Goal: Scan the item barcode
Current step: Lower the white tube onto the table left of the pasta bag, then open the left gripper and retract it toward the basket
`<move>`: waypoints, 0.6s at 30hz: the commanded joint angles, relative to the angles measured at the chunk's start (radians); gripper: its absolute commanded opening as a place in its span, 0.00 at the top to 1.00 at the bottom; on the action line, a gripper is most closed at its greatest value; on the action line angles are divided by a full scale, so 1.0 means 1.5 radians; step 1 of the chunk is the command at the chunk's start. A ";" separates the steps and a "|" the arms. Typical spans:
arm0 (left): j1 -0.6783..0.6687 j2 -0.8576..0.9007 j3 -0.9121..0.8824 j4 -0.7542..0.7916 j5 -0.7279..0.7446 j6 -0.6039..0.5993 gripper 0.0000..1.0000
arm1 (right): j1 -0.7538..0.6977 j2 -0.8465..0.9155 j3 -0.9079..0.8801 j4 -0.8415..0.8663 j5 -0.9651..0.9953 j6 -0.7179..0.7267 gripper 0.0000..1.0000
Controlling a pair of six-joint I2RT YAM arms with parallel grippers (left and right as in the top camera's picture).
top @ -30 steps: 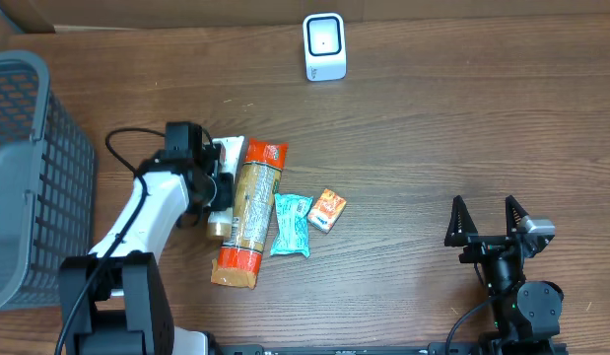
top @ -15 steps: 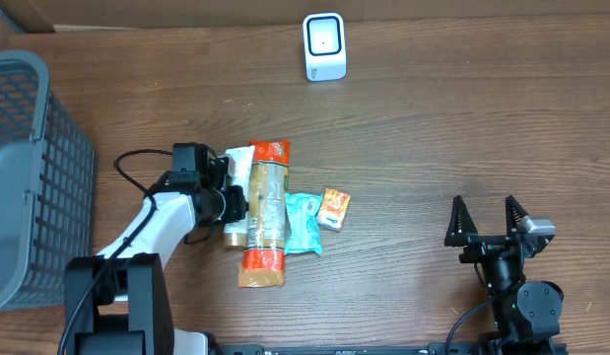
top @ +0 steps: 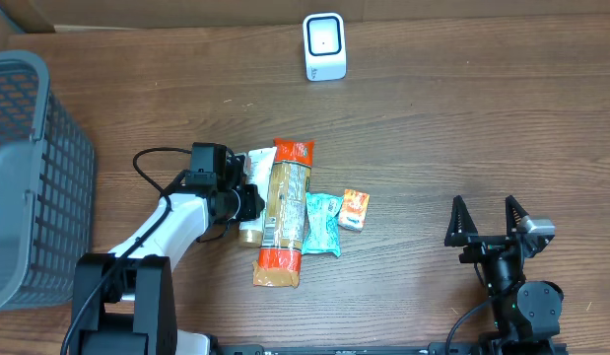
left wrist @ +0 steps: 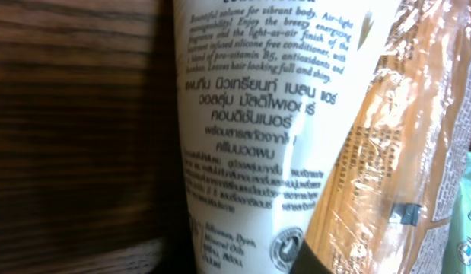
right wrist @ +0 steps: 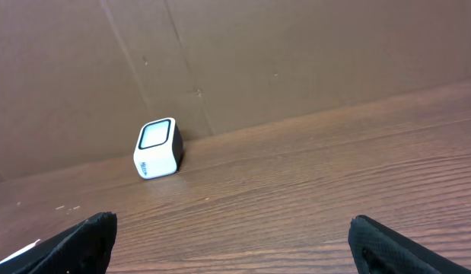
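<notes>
Landmark: one white scanner [top: 324,46], upright at the far edge of the worktop [top: 462,118].
Items counted: four, in one cluster nearer the robot than the scanner and slightly to its left.
Item 1: one white tube [top: 259,166], the cluster member farthest left of the scanner; printed text faces up in the left wrist view.
Item 2: one long packet [top: 285,212] with orange ends, lying against the tube.
Item 3: one teal packet [top: 322,225], against the long packet, almost straight in front of the scanner.
Item 4: one small orange box [top: 355,209], just beside the teal packet, slightly right of the scanner.
Basket: one, grey mesh [top: 58,197], far left of the scanner.
Left claw [top: 243,202]: at the tube; its fingers are nearly shut, but I cannot tell whether they hold it.
Right claw [top: 487,219]: spread wide, holding nothing, well right of the scanner and near the robot.
</notes>
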 commanded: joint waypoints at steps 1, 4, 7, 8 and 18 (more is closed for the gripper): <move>0.005 0.002 0.002 0.001 -0.028 -0.017 0.04 | 0.003 -0.005 -0.007 0.002 0.005 0.000 0.00; 0.005 0.000 0.016 -0.005 -0.048 -0.019 0.00 | 0.003 -0.005 -0.007 0.002 0.004 0.000 0.00; 0.005 -0.010 0.048 -0.024 -0.058 -0.019 0.00 | 0.003 -0.005 -0.007 0.002 0.004 0.000 0.00; 0.005 -0.017 0.066 -0.038 -0.060 -0.019 0.00 | 0.003 -0.005 -0.007 0.002 0.004 0.000 0.00; 0.006 -0.110 0.344 -0.274 -0.129 0.013 0.00 | 0.003 -0.005 -0.007 0.002 0.005 0.000 0.00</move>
